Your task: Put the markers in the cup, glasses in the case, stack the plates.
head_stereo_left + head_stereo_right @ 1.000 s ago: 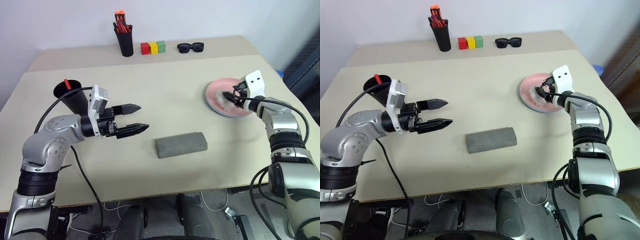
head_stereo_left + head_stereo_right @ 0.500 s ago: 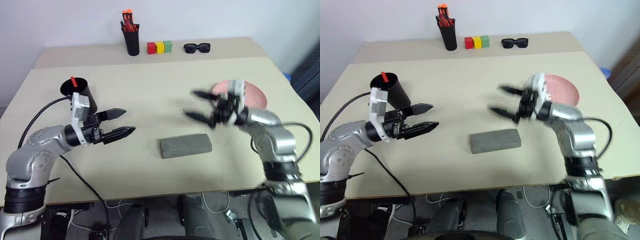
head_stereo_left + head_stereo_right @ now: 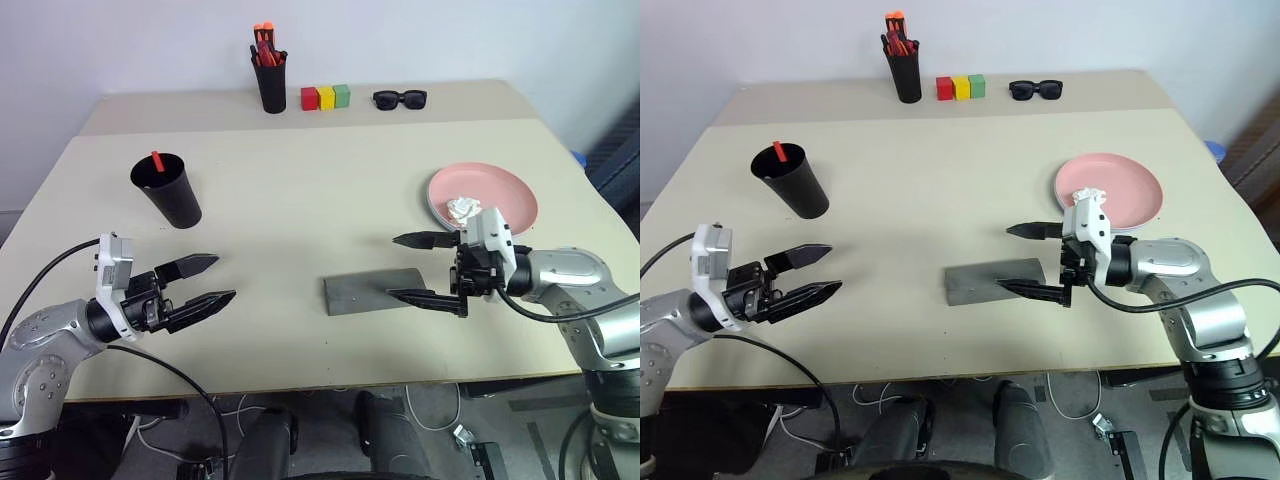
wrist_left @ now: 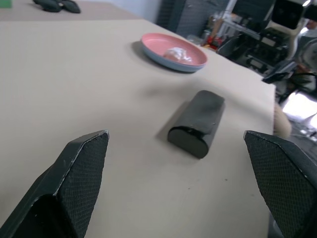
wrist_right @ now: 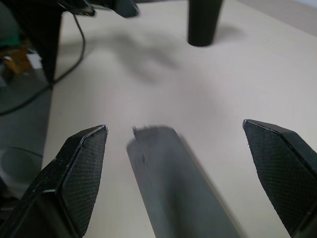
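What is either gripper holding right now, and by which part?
Nothing. The left gripper hangs open over bare table, and the right gripper is open beside the grey case, not gripping it.

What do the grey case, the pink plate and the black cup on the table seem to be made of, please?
The case looks covered in dull grey felt or fabric: no shine, soft edges. The pink plate seems to be smooth plastic, evenly coloured with a faint sheen; a pale blue rim shows beneath it. The cup looks like matte black plastic, thin-walled and tapered, though the pictures cannot confirm it.

silver-grey arms, black cables, white wrist blocks, black pointed gripper point(image 3: 193, 284) fingers.
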You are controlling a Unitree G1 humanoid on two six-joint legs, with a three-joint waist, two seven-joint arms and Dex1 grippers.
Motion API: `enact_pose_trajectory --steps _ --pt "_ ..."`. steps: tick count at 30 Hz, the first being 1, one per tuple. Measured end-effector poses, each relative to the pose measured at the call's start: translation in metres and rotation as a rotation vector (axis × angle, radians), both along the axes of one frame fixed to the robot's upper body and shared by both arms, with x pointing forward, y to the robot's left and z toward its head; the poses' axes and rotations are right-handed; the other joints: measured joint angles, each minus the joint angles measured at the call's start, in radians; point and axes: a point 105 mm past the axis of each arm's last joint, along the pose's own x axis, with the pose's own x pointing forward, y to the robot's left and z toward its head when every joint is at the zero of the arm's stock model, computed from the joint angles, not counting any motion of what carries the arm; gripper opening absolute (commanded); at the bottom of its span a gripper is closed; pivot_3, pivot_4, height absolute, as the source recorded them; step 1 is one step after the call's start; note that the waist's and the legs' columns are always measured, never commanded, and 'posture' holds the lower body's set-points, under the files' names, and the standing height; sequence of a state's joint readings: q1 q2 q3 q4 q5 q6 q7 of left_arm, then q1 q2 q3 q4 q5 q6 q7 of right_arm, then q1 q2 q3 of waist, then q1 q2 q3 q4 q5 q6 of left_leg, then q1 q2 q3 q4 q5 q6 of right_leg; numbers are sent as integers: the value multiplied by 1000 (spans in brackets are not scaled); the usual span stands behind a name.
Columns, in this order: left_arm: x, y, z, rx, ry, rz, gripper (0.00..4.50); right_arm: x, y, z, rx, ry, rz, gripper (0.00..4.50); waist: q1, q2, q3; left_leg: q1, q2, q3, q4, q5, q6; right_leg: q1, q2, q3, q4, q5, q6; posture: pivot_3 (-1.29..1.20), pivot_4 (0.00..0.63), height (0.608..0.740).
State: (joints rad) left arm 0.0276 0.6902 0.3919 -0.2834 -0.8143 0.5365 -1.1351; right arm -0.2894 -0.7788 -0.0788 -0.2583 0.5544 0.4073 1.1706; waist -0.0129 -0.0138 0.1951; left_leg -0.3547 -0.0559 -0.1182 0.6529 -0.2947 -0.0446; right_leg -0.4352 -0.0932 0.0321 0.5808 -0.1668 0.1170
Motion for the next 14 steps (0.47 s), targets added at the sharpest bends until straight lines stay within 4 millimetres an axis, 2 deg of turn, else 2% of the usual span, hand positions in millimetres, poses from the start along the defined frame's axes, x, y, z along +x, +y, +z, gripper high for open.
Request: enact_pose_trajectory --steps 5,9,12,14 --pt "2 -6 -5 -6 -24 -4 4500 2 -6 -2 -16 0 -26 4475 -1 0 0 0 0 0 0 0 0 0 0 0 0 0 0 0 150 740" --pt "8 -21 1 -45 -85 6 4500 10 -10 1 -21 1 -33 4475 2 0 0 0 0 0 1 0 0 1 0 0 0 1 1 0 150 740" --pt "11 -24 9 -30 -141 18 4500 14 -9 7 -28 -27 -19 4475 0 0 0 0 0 0 0 0 0 1 0 0 0 2 2 0 150 740" --pt "14 -25 6 -21 -151 49 4500 19 -10 5 -39 -26 -12 4475 -3 0 0 0 0 0 0 0 0 1 0 0 0 2 3 0 150 740"
